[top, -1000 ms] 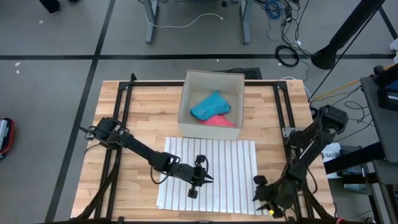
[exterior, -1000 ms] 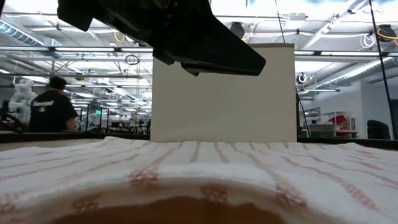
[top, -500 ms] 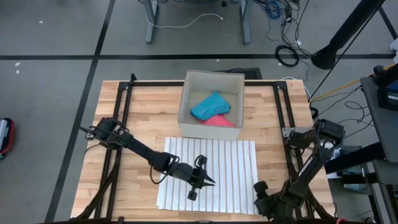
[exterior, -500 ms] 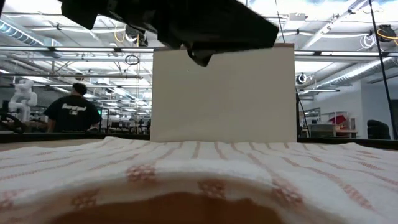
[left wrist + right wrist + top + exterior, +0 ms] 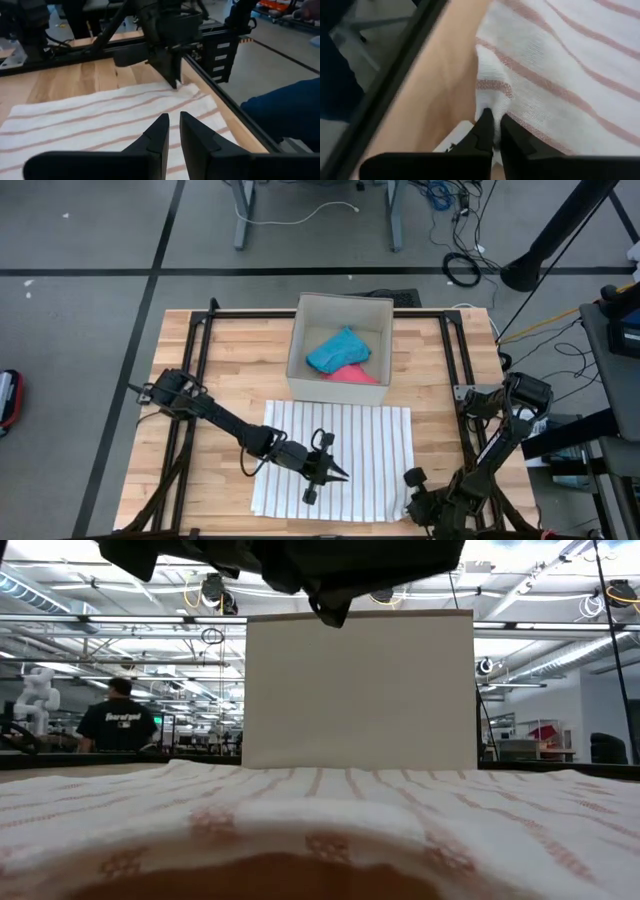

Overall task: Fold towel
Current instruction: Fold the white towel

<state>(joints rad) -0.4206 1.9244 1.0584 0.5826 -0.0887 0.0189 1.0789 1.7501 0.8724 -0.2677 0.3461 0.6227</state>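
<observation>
Gripping the near right corner of the towel [image 5: 340, 455], ready for the first fold.

Spread flat on the table [image 5: 230, 350] just near of the box [image 5: 340, 310]. Right gripper [image 5: 492, 131] clenched on the corner at the near right edge; left gripper [image 5: 322, 473] hovering over the near middle, fingers [image 5: 156, 131] nearly closed, holding nothing. Next, probably: lifting that corner clear and carrying it across without losing it.

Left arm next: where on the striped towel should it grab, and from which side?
Probably the towel's free near-left corner, approached from above and pinched at the edge: it lies flat. The right gripper already pinches the opposite near corner; the left gripper hovers mid-towel.
</observation>
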